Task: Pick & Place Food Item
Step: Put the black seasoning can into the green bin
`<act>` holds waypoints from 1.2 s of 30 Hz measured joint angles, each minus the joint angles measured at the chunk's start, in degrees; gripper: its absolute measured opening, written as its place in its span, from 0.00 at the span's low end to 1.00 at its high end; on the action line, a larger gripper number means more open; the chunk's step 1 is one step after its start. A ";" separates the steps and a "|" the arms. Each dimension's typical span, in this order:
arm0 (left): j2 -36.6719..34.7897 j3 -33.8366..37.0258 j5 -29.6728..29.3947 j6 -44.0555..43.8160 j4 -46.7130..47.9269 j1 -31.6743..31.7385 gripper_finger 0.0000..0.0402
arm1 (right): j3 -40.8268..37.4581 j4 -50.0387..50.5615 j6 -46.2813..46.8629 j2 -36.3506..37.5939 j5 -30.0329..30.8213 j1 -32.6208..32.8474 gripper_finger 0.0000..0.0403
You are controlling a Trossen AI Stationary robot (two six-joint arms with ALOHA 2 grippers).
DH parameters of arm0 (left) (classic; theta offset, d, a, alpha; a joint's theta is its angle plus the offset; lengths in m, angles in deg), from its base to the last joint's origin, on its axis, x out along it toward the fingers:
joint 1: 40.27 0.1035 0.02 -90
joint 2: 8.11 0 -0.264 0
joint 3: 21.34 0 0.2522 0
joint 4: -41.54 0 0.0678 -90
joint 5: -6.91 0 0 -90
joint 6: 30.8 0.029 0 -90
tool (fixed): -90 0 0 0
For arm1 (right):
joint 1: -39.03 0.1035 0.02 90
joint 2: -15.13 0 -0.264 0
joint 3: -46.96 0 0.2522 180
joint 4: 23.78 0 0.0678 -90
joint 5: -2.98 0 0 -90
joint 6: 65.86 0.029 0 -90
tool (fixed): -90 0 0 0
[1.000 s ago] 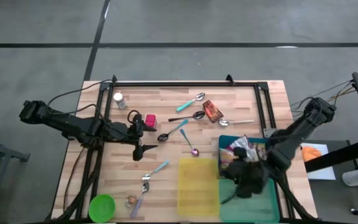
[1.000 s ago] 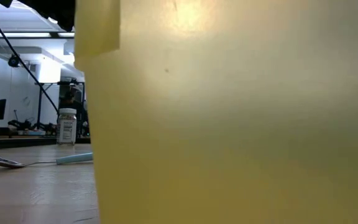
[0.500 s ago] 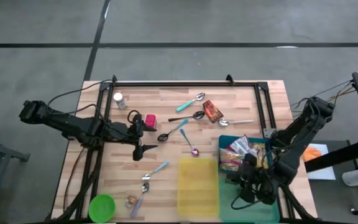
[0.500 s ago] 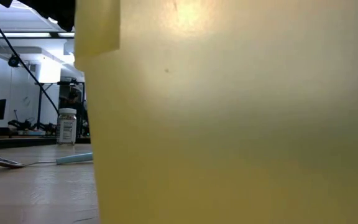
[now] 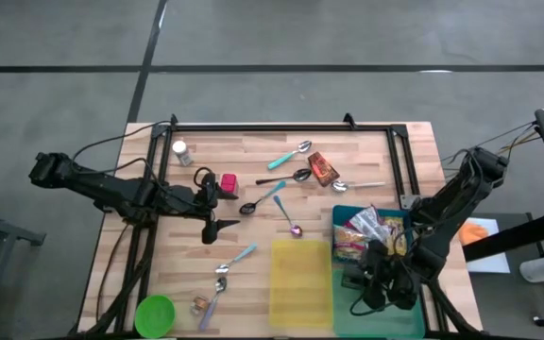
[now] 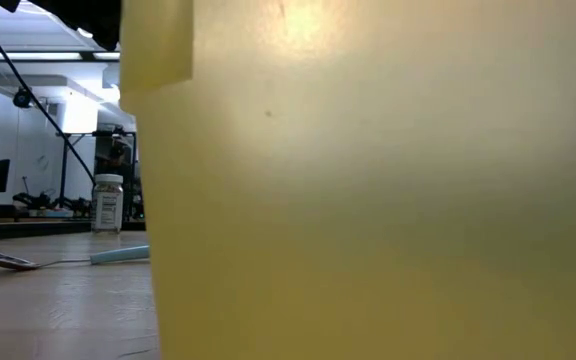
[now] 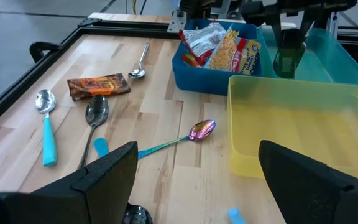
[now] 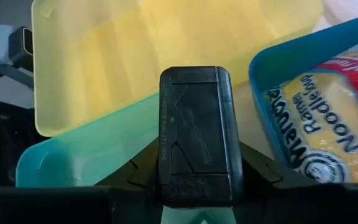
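My right gripper (image 5: 374, 281) hangs over the teal tray (image 5: 399, 312) at the table's near right, shut on a dark flat rectangular item (image 8: 194, 124). This item also shows in the left wrist view (image 7: 287, 59), below the fingers. Just beyond it stands the blue bin (image 5: 341, 215), holding a ramen noodle packet (image 8: 316, 118) and other food packets. The yellow bin (image 5: 300, 283) stands on the tray's left. My left gripper (image 5: 217, 203) waits open above the table's left half, with nothing between its fingers. My right gripper pinches the dark item by its upper end (image 7: 288, 38) between its two fingers. The fingers slant down from above. The item hangs below them, clear of the teal tray, between the yellow bin's wall and the blue bin's corner.
Several spoons (image 5: 274, 194) and a brown packet (image 5: 321, 168) lie on the middle of the wooden table. A small white bottle (image 5: 179, 151) stands at the far left, a red thing (image 5: 228, 182) by my left gripper, a green cup (image 5: 155, 314) at the near left. The yellow bin (image 6: 368, 180) fills the low view.
My right gripper has moved down and toward the table's near edge, from over the blue bin's near end to over the teal tray. Its wrist has rolled on the way. It has stayed shut on the dark item.
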 joint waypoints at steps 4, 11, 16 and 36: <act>0.00 0.00 0.00 -0.13 0.00 -0.01 0.84 | -0.10 -0.21 -0.25 -2.20 -0.45 -0.02 0.29; 0.00 0.00 0.01 -0.11 0.02 -0.02 0.84 | 0.56 -0.21 -0.62 -7.21 -1.70 -0.02 0.34; 0.00 0.00 0.01 -0.11 0.01 -0.02 0.84 | 0.97 -0.30 -0.72 -9.35 -1.75 -0.02 0.41; 0.00 0.00 0.00 0.07 0.02 -0.01 0.84 | 2.65 3.26 6.72 -9.15 -2.58 -0.17 0.42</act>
